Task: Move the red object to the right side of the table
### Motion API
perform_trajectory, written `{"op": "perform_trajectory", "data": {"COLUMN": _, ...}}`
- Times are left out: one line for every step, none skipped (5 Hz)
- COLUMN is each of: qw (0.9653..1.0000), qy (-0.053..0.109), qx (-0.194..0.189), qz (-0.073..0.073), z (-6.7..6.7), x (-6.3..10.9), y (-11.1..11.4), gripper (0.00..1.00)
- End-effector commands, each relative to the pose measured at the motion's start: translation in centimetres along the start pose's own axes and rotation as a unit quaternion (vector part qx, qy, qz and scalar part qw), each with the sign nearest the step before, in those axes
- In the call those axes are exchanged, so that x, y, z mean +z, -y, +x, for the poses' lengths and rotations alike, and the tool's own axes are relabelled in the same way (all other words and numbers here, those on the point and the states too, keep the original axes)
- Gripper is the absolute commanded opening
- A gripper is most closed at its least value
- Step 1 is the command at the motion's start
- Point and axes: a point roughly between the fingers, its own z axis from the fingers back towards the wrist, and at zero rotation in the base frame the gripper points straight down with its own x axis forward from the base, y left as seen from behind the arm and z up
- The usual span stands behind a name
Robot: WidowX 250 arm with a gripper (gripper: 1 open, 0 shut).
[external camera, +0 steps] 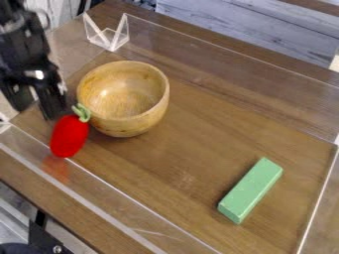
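The red object [67, 137], a small bright-red toy fruit with a green stem, lies on the brown wood-grain table [172, 169] near its left front edge, just left of the wooden bowl. My gripper [36, 99] hangs pointing down at the far left, a little behind and to the left of the fruit. Its dark fingers [51, 97] stand apart with nothing between them, so it is open. The fruit is free of the gripper.
A wooden bowl [123, 96] stands right beside the fruit. A long light-green block [251, 190] lies at the front right. Low clear acrylic walls [252, 60] border the table. A clear folded stand [109, 33] sits at the back left.
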Motion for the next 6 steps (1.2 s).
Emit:
{"op": "perform_trajectory", "data": {"qw": 0.9992, "qy": 0.015, "qx": 0.036, "qz": 0.005, "z": 0.8, "x": -1.9, "y": -0.4, "gripper": 1.0}}
{"op": "perform_trajectory", "data": {"qw": 0.9992, "qy": 0.016, "qx": 0.035, "qz": 0.005, "z": 1.4, "x": -2.7, "y": -1.1, "gripper": 1.0}}
{"op": "perform_trajectory", "data": {"qw": 0.9993, "qy": 0.014, "qx": 0.036, "qz": 0.004, "z": 2.1, "x": -2.3, "y": -2.1, "gripper": 1.0}}
{"op": "perform_trajectory", "data": {"qw": 0.9997, "qy": 0.012, "qx": 0.023, "qz": 0.002, "z": 2.0, "x": -2.3, "y": -2.3, "gripper": 1.0}}
{"op": "perform_trajectory", "data": {"qw": 0.9999, "qy": 0.007, "qx": 0.01, "qz": 0.003, "z": 1.9, "x": -2.5, "y": -2.2, "gripper": 1.0}}
{"op": "perform_trajectory", "data": {"qw": 1.0, "qy": 0.002, "qx": -0.005, "qz": 0.003, "z": 2.5, "x": -4.0, "y": -2.1, "gripper": 1.0}}
